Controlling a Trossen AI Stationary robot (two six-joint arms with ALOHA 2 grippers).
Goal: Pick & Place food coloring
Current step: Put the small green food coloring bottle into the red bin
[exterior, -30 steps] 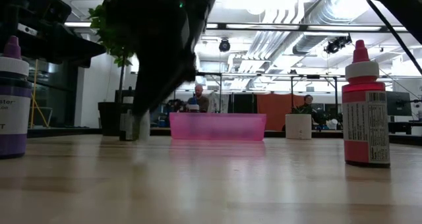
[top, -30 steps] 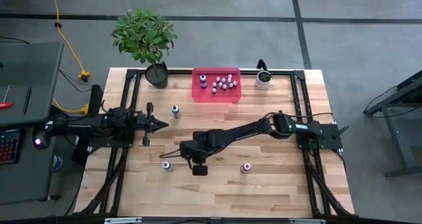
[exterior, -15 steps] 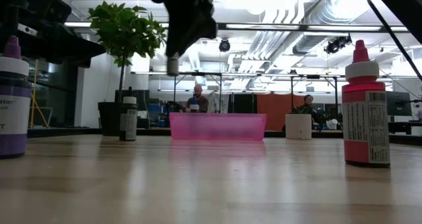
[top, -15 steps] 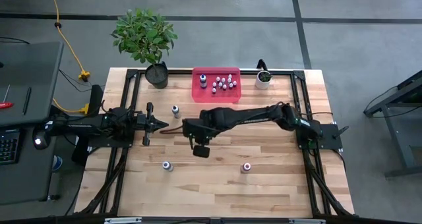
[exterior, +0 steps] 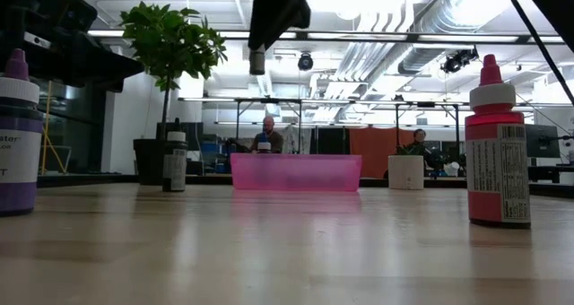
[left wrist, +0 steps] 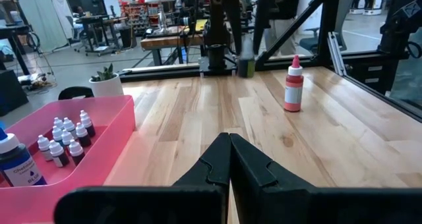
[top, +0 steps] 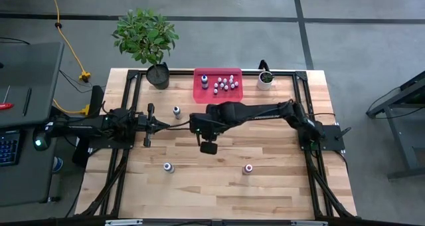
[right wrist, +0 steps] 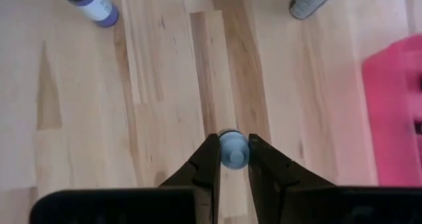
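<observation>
Right gripper (right wrist: 231, 159) clamps a small food coloring bottle (right wrist: 232, 149) above mid-table, at seven o'clock from the pink tray (top: 217, 93); left gripper (left wrist: 229, 159), jaws closed empty, waits at nine o'clock

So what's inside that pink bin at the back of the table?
The pink bin holds a cluster of tiny white-capped bottles and one larger dark bottle. From table height its wall hides all but the larger bottle's top, and whether more lie beneath cannot be seen.

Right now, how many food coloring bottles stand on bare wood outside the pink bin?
3: grey bottle by the left gripper; purple bottle and red bottle farther from the bin, left and right. A fourth bottle hangs in the right gripper.
</observation>
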